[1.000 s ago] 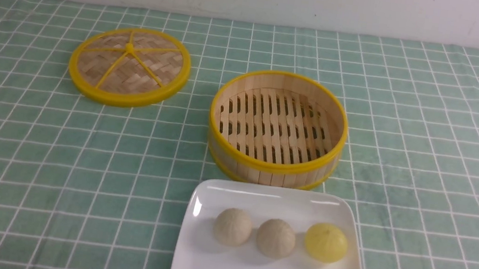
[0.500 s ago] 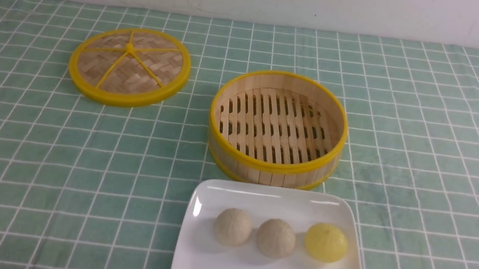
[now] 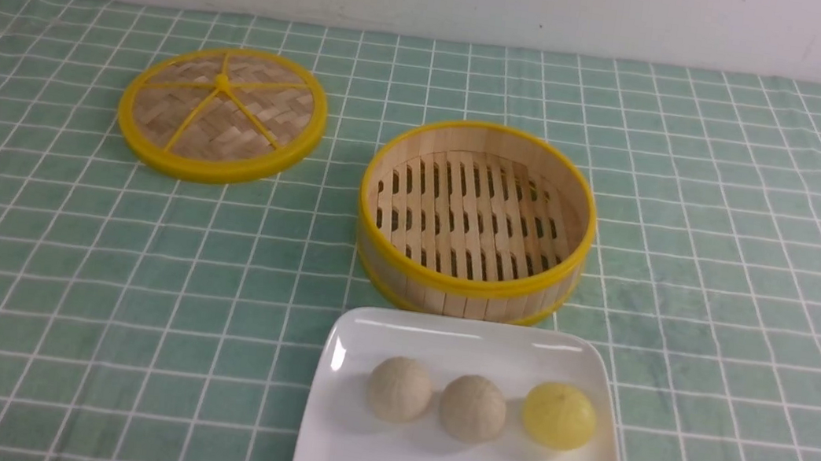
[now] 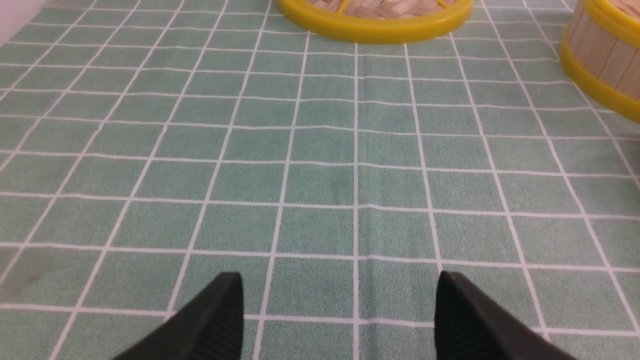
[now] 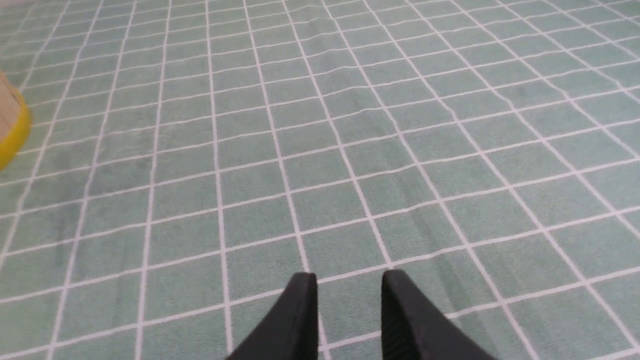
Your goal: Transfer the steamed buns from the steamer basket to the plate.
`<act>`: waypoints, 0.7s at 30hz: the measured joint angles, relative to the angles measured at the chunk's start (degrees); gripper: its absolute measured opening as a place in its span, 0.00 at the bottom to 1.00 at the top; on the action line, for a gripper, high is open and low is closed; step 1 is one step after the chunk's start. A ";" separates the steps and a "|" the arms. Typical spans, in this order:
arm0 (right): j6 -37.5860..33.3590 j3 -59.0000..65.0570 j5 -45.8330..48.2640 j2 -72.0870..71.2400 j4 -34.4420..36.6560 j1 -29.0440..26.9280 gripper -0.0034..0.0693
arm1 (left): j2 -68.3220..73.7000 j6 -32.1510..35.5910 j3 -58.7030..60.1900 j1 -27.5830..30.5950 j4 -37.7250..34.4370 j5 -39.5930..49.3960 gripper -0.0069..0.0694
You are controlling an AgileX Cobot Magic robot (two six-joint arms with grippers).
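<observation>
Buns (image 3: 473, 408) all sat in a row on the plate (image 3: 348, 460), the steamer basket (image 3: 467, 285) empty, so the remaining risk seemed a returning arm nudging them off, with left end effector (image 4: 340, 310) wide and right end effector (image 5: 349, 310) narrowly parted, both empty.

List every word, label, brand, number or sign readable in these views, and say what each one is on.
None: no readable text in any view.
The plate, the steamed buns, the steamer basket, the woven lid and the checked tablecloth carry no lettering, labels or numbers.
</observation>
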 joint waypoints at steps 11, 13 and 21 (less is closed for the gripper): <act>-20.10 0.00 -0.42 0.00 11.56 0.00 0.34 | 0.00 0.00 0.00 0.00 0.00 0.00 0.76; -20.27 0.00 -0.42 0.00 11.84 0.00 0.35 | 0.00 0.00 0.00 0.00 0.00 0.00 0.76; -20.31 0.00 -0.42 0.00 12.02 0.00 0.36 | 0.00 0.00 0.00 0.00 -0.04 0.00 0.76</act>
